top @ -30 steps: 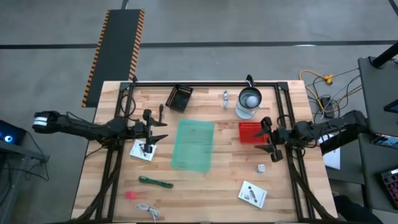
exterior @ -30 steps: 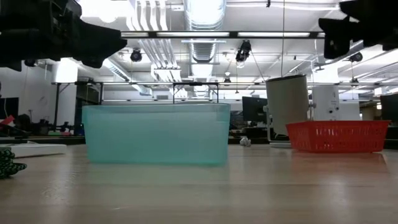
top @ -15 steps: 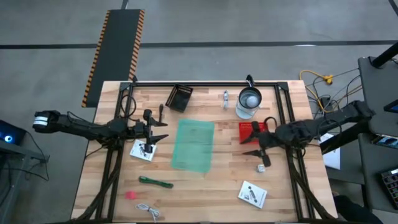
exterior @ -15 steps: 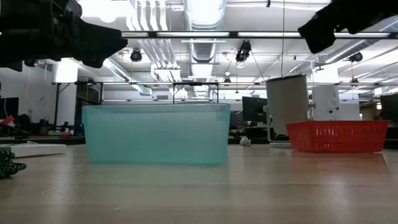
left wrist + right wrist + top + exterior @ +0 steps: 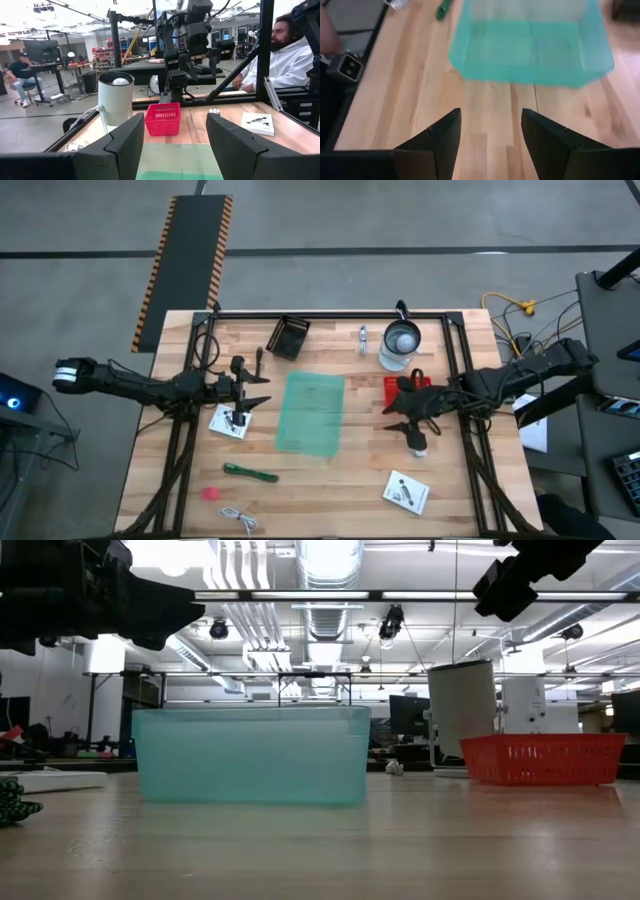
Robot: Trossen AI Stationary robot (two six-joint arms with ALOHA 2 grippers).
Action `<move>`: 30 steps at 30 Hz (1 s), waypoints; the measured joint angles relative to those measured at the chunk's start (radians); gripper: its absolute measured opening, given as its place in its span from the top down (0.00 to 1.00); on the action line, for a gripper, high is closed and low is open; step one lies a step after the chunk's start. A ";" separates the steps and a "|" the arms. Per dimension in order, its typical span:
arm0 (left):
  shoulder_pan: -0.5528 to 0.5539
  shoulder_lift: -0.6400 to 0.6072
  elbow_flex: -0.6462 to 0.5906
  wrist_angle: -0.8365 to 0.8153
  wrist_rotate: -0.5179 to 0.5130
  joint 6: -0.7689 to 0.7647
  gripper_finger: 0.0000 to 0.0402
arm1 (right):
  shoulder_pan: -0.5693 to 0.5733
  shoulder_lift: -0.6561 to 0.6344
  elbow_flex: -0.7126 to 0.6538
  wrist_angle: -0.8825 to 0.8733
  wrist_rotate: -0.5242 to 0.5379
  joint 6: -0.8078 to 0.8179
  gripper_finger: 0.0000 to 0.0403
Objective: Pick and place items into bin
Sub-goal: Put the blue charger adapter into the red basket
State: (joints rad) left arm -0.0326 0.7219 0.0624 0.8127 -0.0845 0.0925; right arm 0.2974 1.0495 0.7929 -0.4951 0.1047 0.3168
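Note:
My left gripper (image 5: 262, 390) hovers open near the table's left side, above one white packet (image 5: 231, 421). My right gripper (image 5: 401, 422) hangs open to the right of the teal bin (image 5: 312, 412), tipped down at the table, with the white cube (image 5: 420, 447) just beside its near finger. In the right wrist view the open fingers (image 5: 447, 135) frame bare wood in front of the bin (image 5: 532, 47). The second packet (image 5: 407, 492), green stick (image 5: 250, 473), pink bit (image 5: 210, 493) and white cable (image 5: 240, 520) lie flat near the near edge. The silver piece (image 5: 362, 337) lies by the far edge.
A red basket (image 5: 398, 392) sits under my right arm, with the white lamp-like cylinder behind it and a black tray (image 5: 290, 337) at the far edge. A black frame rims the table. A person (image 5: 292, 55) sits beyond the right side.
My right gripper has moved from over the red basket's right end toward the table's left, nearer the bin, and has tipped downward. It has stayed open. My left arm has kept still, and nothing on the table has moved.

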 joint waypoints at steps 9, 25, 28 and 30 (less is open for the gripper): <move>0.000 0.004 0.000 0.000 0.000 0.000 0.51 | 0.000 0.086 0.061 -0.163 0.000 0.188 0.52; 0.000 0.011 -0.001 0.004 0.000 0.000 0.51 | 0.059 0.279 0.165 -0.493 -0.214 0.441 0.52; 0.000 0.017 0.001 0.002 0.000 0.000 0.51 | 0.083 0.325 0.162 -0.492 -0.281 0.448 0.52; 0.000 0.020 0.001 0.004 0.000 0.000 0.51 | 0.098 0.352 0.162 -0.496 -0.319 0.471 0.51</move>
State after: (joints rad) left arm -0.0330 0.7419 0.0631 0.8168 -0.0845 0.0930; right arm 0.3958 1.4019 0.9552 -0.9909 -0.2142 0.7878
